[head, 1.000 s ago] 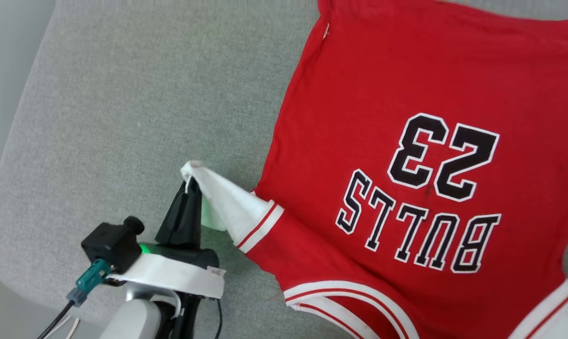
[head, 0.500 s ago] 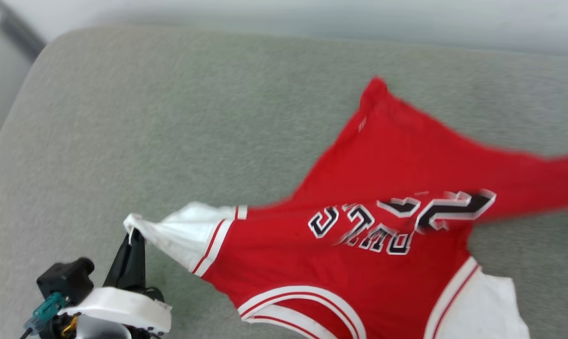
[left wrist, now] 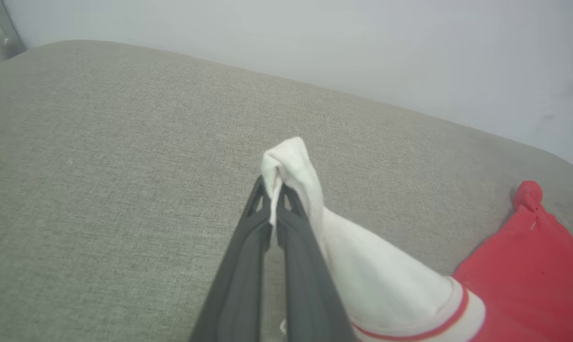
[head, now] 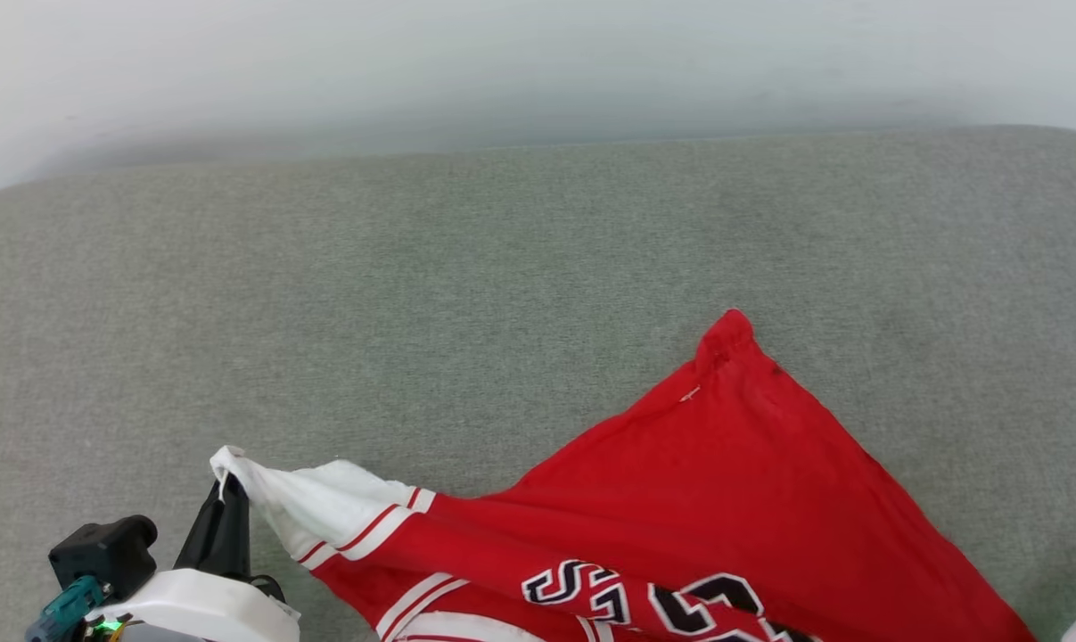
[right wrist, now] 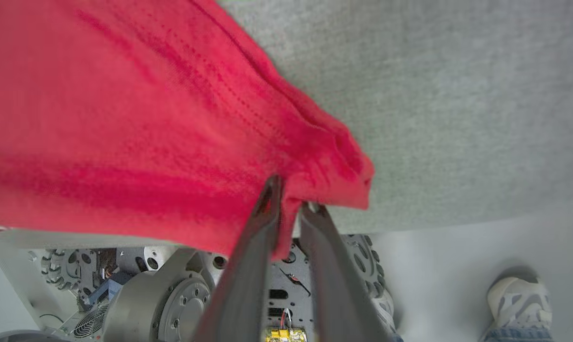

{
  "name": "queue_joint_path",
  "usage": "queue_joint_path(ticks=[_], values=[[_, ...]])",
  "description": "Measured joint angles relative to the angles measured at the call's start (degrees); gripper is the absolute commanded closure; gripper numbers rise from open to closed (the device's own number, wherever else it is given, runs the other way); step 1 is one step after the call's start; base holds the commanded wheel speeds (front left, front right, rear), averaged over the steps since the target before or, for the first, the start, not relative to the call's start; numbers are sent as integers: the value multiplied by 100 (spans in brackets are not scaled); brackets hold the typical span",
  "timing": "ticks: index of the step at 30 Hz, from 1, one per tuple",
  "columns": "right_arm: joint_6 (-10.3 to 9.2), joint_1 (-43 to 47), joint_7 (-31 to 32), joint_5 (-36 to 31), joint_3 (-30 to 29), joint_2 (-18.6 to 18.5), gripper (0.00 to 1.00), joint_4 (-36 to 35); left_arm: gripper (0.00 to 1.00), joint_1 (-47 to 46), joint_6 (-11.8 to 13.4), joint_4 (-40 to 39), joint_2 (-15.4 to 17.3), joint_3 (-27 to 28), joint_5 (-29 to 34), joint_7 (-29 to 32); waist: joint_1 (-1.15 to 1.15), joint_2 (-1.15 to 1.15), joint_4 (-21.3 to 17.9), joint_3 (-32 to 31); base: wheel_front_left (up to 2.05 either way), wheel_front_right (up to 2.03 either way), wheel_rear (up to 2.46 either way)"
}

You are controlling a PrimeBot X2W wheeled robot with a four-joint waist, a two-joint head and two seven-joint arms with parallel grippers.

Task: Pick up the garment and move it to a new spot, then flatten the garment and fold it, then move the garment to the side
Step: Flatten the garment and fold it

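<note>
My left hand (head: 224, 489) sits at 7 o'clock in the head view, fingers pointing to 12 and pressed together on the garment (head: 725, 464), with my left wrist (head: 203, 606) at its 6 o'clock. My right hand (right wrist: 291, 194) points to 12 in its wrist view, fingers narrowly parted with cloth between the tips; whether they grip, I cannot tell.
</note>
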Motion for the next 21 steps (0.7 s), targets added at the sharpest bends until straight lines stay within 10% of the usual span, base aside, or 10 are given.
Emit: queue_joint_path(ticks=[14, 21], values=[[0, -1411, -2607, 69, 64, 35, 0, -205, 100, -228, 137, -637, 138, -165, 252, 199, 1, 0, 41, 357, 0, 0, 0], [0, -2499, -2213, 226, 995, -312, 0, -121, 100, -722, 85, -859, -1, -396, 404, 166, 2, 0, 322, 793, 0, 0, 0]])
